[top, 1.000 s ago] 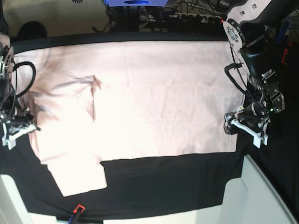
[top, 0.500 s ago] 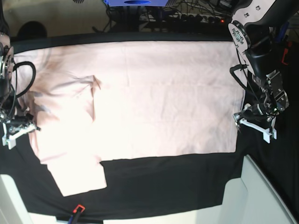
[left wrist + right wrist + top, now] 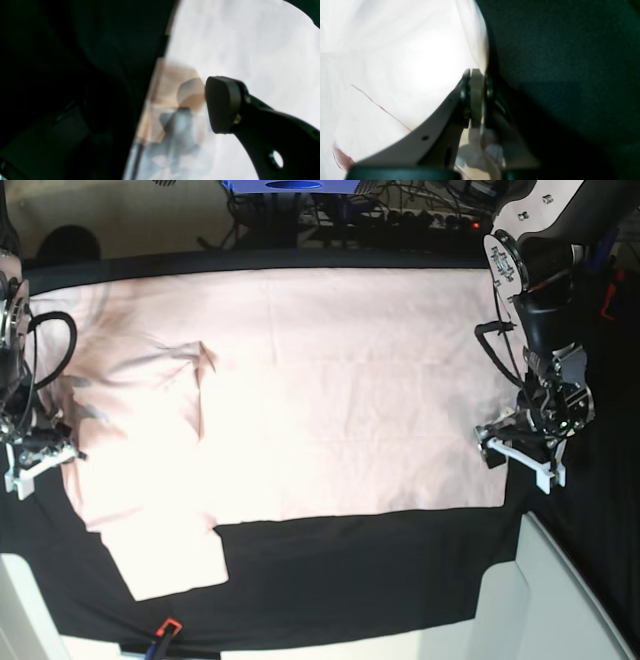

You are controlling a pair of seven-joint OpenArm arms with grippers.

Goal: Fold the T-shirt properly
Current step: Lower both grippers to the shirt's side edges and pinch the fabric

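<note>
- I've got the T-shirt (image 3: 330,390) spread flat and plain side up on the black table cloth (image 3: 350,580), lying between my two grippers; one sleeve sticks out toward the camera, the other is already folded in over the chest.
- My right gripper (image 3: 42,452) sits at the neck-and-shoulder end. Its wrist view shows the fingers (image 3: 472,95) pressed together with pale fabric running up between them, so I read it as clamped on the shirt's edge.
- My left gripper (image 3: 518,452) is at the hem end, right over the cloth's boundary. In its wrist view I see one dark pad (image 3: 220,105) above the hem, with black cloth off to its outer side; the other finger is there too, dark against that cloth.
- From the base view the left jaws look parted with the hem edge about level with them, so I take them as apart and not yet holding anything, though it's a small detail.
- My judgement: this is the grasping step before a fold, one end secured, the other not.
- Next I'd ease the left gripper a touch lower and inward so the hem lies between the pads, then close.
- The risk I see is pinching the table cloth along with the hem.
</note>
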